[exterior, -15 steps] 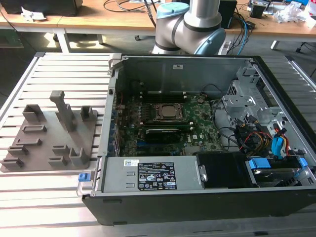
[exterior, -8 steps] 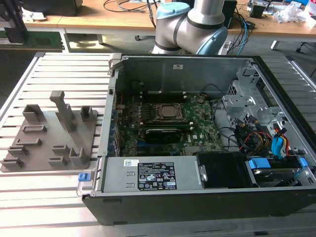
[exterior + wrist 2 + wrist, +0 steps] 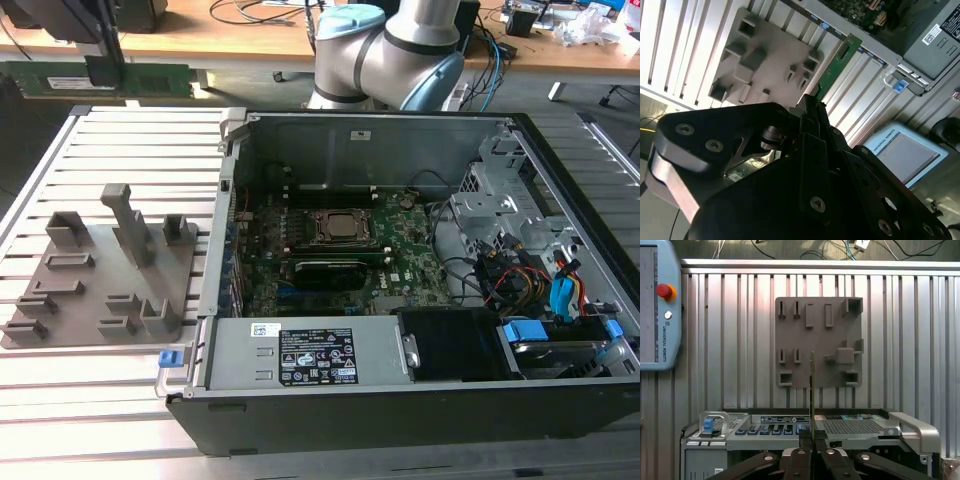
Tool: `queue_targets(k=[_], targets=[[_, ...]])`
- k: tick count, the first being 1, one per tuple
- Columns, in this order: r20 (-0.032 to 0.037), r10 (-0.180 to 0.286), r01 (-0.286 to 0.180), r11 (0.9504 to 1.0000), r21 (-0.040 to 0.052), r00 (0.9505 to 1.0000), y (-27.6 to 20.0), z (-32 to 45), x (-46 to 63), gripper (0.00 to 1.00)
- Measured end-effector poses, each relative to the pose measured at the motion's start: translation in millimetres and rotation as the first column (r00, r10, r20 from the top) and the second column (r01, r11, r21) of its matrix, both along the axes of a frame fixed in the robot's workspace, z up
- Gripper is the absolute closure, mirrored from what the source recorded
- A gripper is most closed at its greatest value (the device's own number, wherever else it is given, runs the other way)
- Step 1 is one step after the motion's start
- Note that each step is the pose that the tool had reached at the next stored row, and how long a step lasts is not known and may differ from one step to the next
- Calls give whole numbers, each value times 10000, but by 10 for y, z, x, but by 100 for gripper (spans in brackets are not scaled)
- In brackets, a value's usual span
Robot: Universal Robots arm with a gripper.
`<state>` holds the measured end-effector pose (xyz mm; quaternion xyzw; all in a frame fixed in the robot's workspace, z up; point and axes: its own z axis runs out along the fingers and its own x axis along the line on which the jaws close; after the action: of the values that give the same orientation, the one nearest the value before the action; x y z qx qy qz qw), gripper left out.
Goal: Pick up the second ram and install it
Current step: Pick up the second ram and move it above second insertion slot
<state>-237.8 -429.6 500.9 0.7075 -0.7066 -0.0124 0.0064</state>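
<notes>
We note the tool (image 3: 812,439) clamped shut on the second ram (image 3: 150,80), gripping it near mid-length. The stick is held level in the air over the slatted counter (image 3: 40,180), beyond the grey fixture plate (image 3: 95,290), to the exterior view's left of the open computer case (image 3: 380,350).

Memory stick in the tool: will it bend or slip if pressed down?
Probably stiff: the memory stick runs straight out of the shut tool in the first wrist view, no sag. It is thin edge-on, so likely light and fragile. Held near its middle in the exterior view, it may pivot if one end catches.
</notes>
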Motion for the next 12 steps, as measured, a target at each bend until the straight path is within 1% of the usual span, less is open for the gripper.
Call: queue_targets(k=[1, 3, 4, 6, 8, 11, 12], targets=[[-1, 0, 0, 10000, -4, 10000, 3, -3, 27, 86], [-11, 0, 0, 10000, -21, 10000, 18, -17, 142, 86], [-12, -1, 1, 10000, -23, 10000, 23, -21, 172, 86], [-21, 0, 0, 10000, -31, 10000, 36, -32, 266, 86], [-36, -2, 2, 10000, -41, 10000, 55, -50, 397, 86], [-64, -1, 1, 10000, -64, 10000, 82, -86, 627, 86], [-70, 0, 0, 10000, -67, 10000, 86, -92, 666, 86]])
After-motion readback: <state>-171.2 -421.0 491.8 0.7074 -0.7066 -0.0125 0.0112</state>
